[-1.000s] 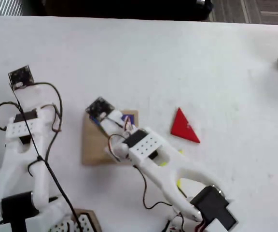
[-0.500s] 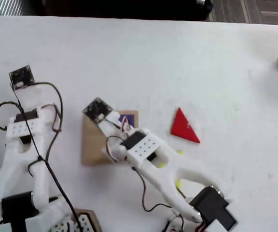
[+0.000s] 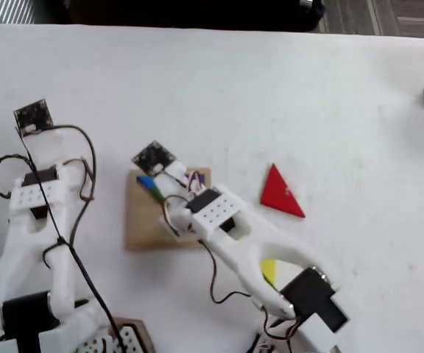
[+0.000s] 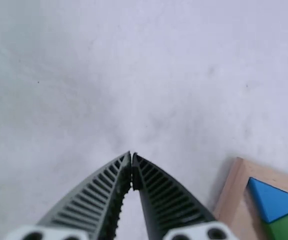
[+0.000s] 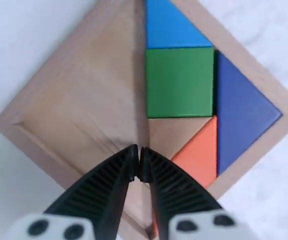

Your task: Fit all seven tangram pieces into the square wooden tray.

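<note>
Right gripper [image 5: 138, 155]: the jaws are closed together and nothing is held; it is placed above the wooden tray [image 5: 59, 107], near the middle.
Left gripper [image 4: 132, 160]: it is also pressed shut and empty, over the bare table [image 3: 308, 95], just beside one corner of the tray.
Tray: it lies flat on the table under the right arm; about half of its floor is bare.
Pieces seated: a light blue triangle [image 5: 171, 25], a green square [image 5: 180, 82], a dark blue triangle [image 5: 241, 115] and an orange parallelogram [image 5: 199, 150] are fitted edge to edge along one side.
Pieces outside: a red triangle [image 3: 280, 193] is seen near the tray, and a yellow piece [image 3: 269, 271] is partly covered by the right arm.
Progress: probably a little more than half is done.
Risk, seated pieces: they could be pushed out of line if the closed tips are lowered or swung across them.
Risk, yellow piece: it could be dragged away by the arm passing above it.
Risk, next pieces: a flat piece can slip from the pads, or be left leaning on the rim if released askew.
</note>
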### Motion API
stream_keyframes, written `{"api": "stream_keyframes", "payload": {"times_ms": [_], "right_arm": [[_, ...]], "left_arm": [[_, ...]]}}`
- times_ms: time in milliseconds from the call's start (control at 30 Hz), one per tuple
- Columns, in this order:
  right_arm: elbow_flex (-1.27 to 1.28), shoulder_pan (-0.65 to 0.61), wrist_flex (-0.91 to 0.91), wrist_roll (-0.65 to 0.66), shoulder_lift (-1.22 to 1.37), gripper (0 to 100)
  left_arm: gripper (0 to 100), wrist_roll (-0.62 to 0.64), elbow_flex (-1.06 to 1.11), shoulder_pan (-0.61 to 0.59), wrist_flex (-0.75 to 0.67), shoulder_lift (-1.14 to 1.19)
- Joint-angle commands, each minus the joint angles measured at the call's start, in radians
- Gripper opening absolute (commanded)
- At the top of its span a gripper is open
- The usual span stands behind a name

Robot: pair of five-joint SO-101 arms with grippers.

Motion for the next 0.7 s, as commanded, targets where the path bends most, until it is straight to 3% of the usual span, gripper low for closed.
{"api": "stream_keyframes", "payload": {"times_ms": [0, 167, 333, 500, 667], "right_arm": [[-0.049, 0.038, 0.010, 0.012, -0.007, 2.0], [-0.052, 0.027, 0.039, 0.012, -0.030, 1.8], [-0.066, 0.053, 0.220, 0.012, -0.239, 1.8], [0.006, 0.219, 0.278, 0.012, -0.446, 2.6], [0.034, 0.390, 0.292, 0.012, -0.467, 15.6]], "left_arm": [[2, -0.012, -0.038, 0.013, -0.020, -0.004], [2, -0.012, -0.038, 0.013, -0.023, -0.004], [2, -0.012, -0.040, 0.013, -0.023, -0.004], [2, -0.014, -0.040, 0.015, -0.023, -0.004], [2, -0.014, -0.040, 0.015, -0.023, -0.004]]}}
